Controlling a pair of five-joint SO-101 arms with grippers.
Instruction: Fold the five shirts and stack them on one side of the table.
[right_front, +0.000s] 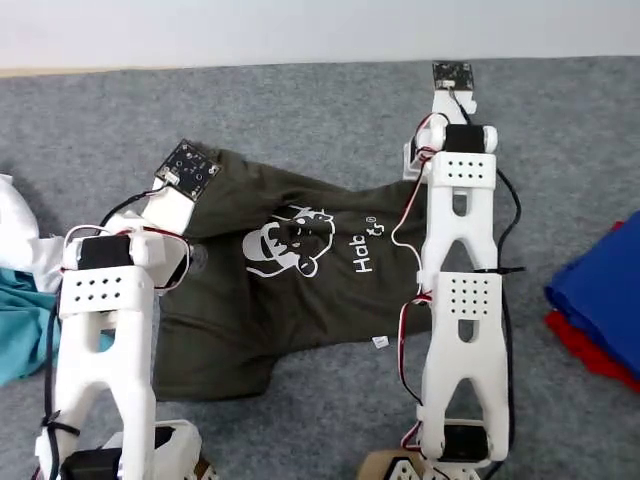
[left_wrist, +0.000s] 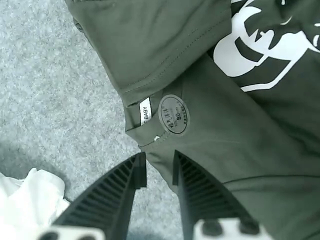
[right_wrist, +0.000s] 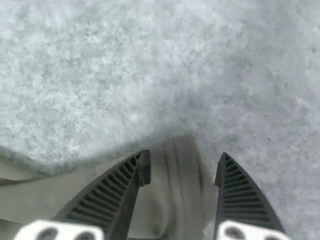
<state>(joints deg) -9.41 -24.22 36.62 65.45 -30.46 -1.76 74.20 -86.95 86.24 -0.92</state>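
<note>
While olive T-shirt (right_front: 300, 290) lies unfolded on surface (right_front: 300, 100), grasp pending: left claw (left_wrist: 159, 162) barely parted, empty, at left edge; right claw (right_wrist: 183, 160) wide astride sleeve; pinch next.

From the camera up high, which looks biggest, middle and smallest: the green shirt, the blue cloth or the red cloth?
1. Green shirt, by far.
2. Blue cloth, cut off at the picture's edge.
3. Red cloth, only a strip shows beneath the blue.

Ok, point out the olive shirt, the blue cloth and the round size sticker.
olive shirt (right_front: 290, 310), high view, plain cloth below the print.
blue cloth (right_front: 600, 290), high view, its middle.
round size sticker (left_wrist: 174, 115), left wrist view, its centre.
</note>
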